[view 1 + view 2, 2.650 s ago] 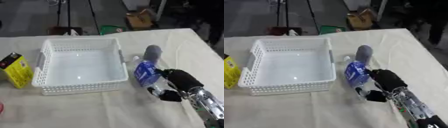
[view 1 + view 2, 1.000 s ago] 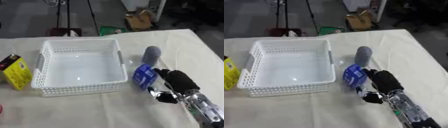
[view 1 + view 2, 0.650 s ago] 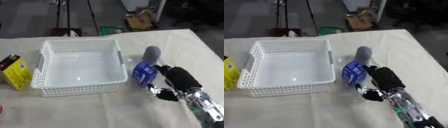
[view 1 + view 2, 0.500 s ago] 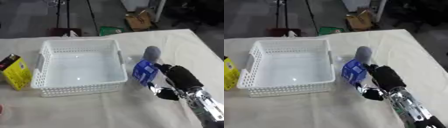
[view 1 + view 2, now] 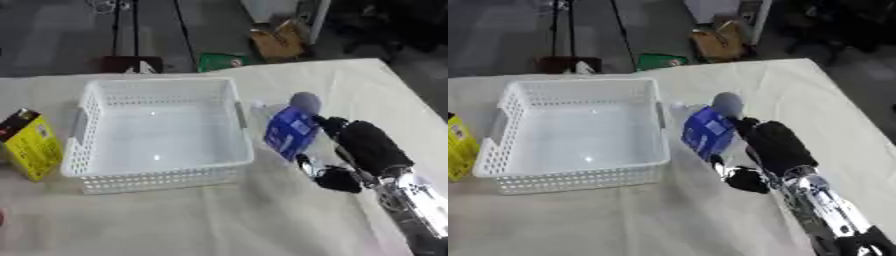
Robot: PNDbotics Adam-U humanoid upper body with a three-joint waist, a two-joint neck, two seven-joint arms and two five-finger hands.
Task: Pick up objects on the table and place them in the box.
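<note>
The right hand (image 5: pixel 363 150) curls round a blue-labelled bottle (image 5: pixel 289 131), lifted just right of the basket (image 5: pixel 157 177). It looks light, smooth and squashable, so mid-body at the label seems safest. The left hand is unseen.

The bottle's (image 5: pixel 291 131) lower part is partly hidden behind the right hand (image 5: pixel 363 150), whose fingers are blurred. The yellow box (image 5: pixel 460 150) is cut off by the right eye view's left edge.

White lattice basket (image 5: pixel 157 170) — blue-labelled bottle (image 5: pixel 289 131) — yellow box (image 5: pixel 31 145) — black hand (image 5: pixel 367 147)
</note>
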